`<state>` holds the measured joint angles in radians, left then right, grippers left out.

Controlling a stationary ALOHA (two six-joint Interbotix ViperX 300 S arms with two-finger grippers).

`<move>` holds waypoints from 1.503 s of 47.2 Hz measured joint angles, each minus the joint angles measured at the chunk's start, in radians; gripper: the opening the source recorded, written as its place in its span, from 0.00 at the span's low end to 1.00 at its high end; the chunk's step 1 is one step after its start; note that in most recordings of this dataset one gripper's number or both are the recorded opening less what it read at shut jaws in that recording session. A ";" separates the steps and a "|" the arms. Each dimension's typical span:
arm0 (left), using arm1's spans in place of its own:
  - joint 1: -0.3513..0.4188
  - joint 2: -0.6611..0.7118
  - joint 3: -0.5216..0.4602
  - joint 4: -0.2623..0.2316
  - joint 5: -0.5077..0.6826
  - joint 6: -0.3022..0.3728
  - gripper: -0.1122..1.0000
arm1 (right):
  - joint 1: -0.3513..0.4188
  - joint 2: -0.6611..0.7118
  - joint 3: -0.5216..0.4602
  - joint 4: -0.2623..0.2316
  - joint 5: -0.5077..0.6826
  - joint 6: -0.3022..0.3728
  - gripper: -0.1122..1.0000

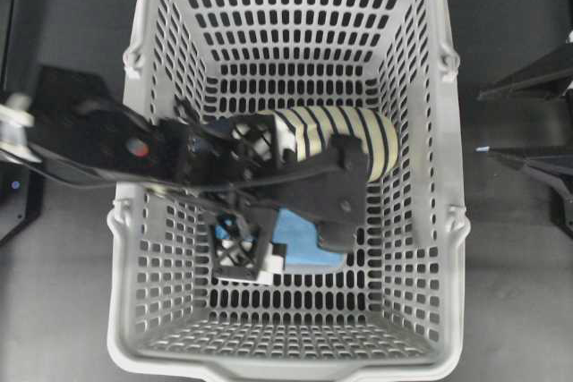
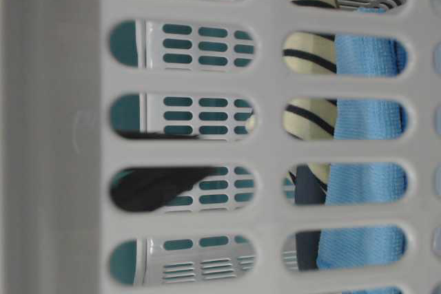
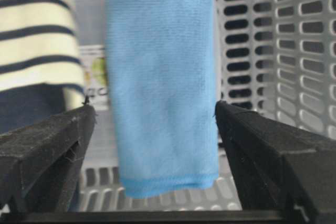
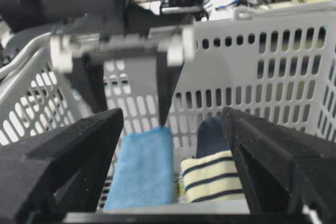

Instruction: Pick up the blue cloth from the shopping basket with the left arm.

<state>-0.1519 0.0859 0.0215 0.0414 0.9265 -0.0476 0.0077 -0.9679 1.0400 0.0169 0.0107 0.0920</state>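
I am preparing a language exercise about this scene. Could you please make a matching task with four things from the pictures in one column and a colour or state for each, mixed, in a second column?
Things:
1. blue cloth
2. striped fabric item
3. shopping basket
4. left gripper

Descriptions:
A. light grey, with slotted walls
B. open, its fingers on either side of the cloth
C. light blue, folded
D. cream with navy stripes

Pairs: 1-C, 2-D, 3-A, 4-B

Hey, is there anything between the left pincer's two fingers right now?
Yes: in the left wrist view the blue cloth lies between the open left pincer's fingers, untouched by either.
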 measured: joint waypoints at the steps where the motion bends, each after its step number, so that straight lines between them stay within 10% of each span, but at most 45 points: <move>1: 0.000 0.011 0.000 0.000 0.000 -0.003 0.90 | 0.002 0.000 0.000 0.000 -0.002 0.000 0.76; 36: -0.014 0.118 0.124 0.000 -0.078 -0.005 0.85 | 0.000 -0.003 0.017 0.000 -0.008 0.000 0.76; 54: -0.021 0.115 0.120 0.000 -0.067 0.002 0.25 | 0.000 -0.005 0.018 0.000 -0.018 0.000 0.76; 71: -0.020 0.064 -0.052 0.000 0.089 0.017 0.24 | 0.000 -0.018 0.018 0.000 -0.018 0.000 0.76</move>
<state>-0.1718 0.1503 -0.0307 0.0414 1.0155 -0.0307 0.0077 -0.9863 1.0584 0.0169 -0.0077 0.0920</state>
